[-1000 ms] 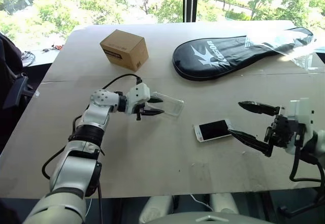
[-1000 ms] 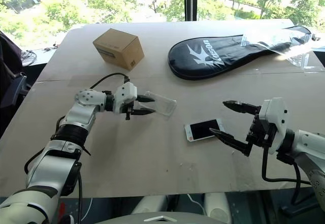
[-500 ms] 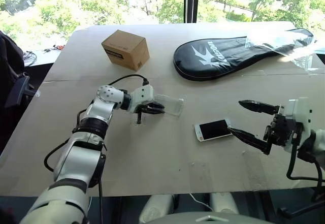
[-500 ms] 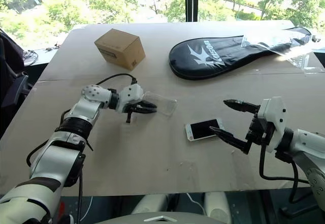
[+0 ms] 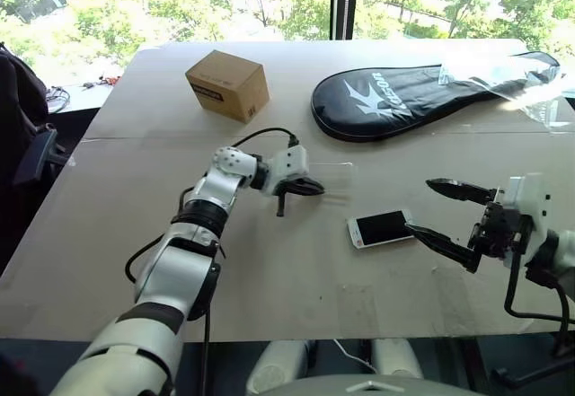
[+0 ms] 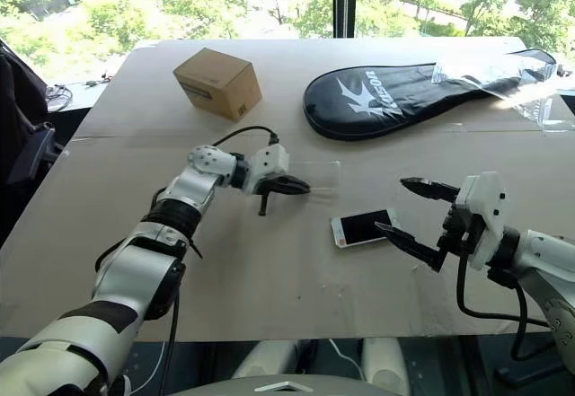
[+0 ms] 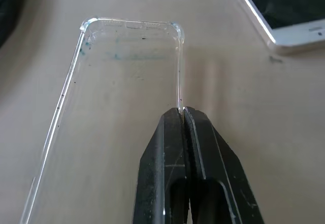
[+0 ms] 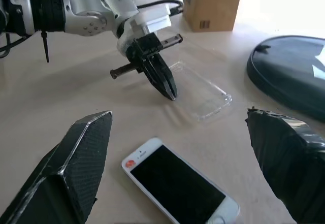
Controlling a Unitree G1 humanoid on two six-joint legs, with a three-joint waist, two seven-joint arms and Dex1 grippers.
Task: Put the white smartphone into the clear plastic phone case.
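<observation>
1. the left gripper was pressed together, pinching one side rim of the clear plastic phone case over the table.
2. the white smartphone lay screen up on the table, just beside the case.
3. the right gripper was spread wide, its fingers in the air to the right of the phone.

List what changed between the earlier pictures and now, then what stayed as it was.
The left gripper closed: its fingers, open around the edge of the clear plastic phone case a second ago, now pinch its rim. The arm then carried the case sideways over the table toward the white smartphone. The phone stayed put, and the right gripper stayed open beside it. The cardboard box and black racket cover kept their places.
</observation>
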